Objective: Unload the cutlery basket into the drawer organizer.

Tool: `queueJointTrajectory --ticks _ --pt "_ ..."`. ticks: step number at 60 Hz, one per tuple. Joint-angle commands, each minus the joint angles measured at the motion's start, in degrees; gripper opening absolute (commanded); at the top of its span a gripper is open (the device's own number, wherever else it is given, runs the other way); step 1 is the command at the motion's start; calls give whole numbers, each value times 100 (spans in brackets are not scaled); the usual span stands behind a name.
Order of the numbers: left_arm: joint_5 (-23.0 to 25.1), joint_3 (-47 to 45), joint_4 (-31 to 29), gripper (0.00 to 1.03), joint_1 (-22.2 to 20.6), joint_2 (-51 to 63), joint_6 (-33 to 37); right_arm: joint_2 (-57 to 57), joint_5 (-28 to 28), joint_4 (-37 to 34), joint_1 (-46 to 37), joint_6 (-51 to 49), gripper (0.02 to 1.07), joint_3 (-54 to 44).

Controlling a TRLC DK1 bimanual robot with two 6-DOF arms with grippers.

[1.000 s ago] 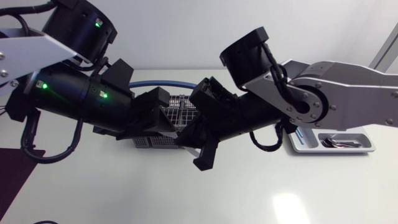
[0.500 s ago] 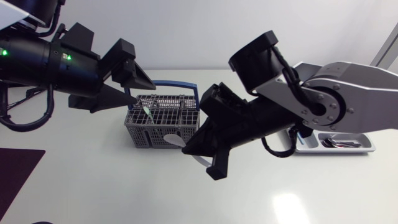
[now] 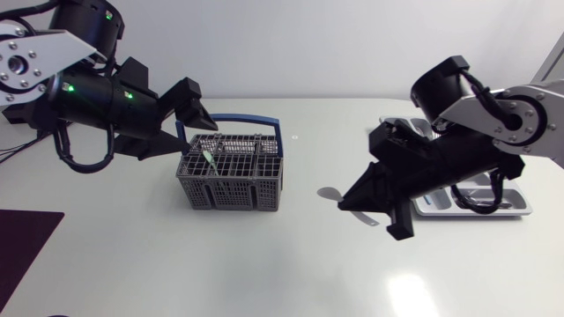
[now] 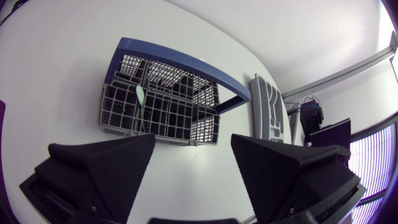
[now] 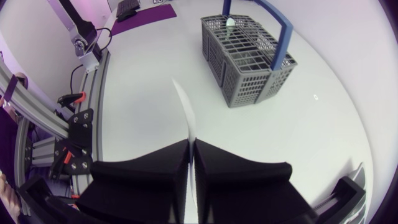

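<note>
Right gripper (image 3: 350, 205) clamped tight on a spoon (image 3: 329, 193) above the table, between the drawer organizer (image 3: 522, 210) and the cutlery basket (image 3: 231, 169); beyond, left gripper (image 3: 187, 125) hangs wide open, empty, just beside the basket

The basket (image 3: 231, 180) is showing grey grid mesh under a blue handle (image 3: 264, 121), with a pale green tip (image 3: 209, 157) inside. The pale spoon (image 3: 331, 193), the matte black left gripper (image 3: 203, 137) and right gripper (image 3: 345, 204) are standing out against the white table (image 3: 264, 273).
</note>
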Motion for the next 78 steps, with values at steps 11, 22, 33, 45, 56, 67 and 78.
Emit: queueJointTrajectory --ticks 11,22,33,45,56,67,78 --pt "-8 -167 244 86 295 501 579 74 42 -754 -1343 -1781 7 68" --pt "-17 -88 173 86 489 817 1027 293 367 -930 -2406 -2950 7 173" --pt "-17 -53 164 86 612 958 1343 953 728 -877 -3452 -4171 7 499" --pt "36 26 103 86 638 1028 1730 1735 1000 -508 -4375 -4980 7 1035" --pt "168 175 -47 86 647 1143 2143 2579 1334 -33 -4841 -5226 7 1501" --pt "168 193 -134 86 629 1187 2627 3203 1589 371 -5060 -5270 7 1826" --pt "168 184 -222 86 594 1187 3022 3633 2011 925 -5131 -5332 8 1887"
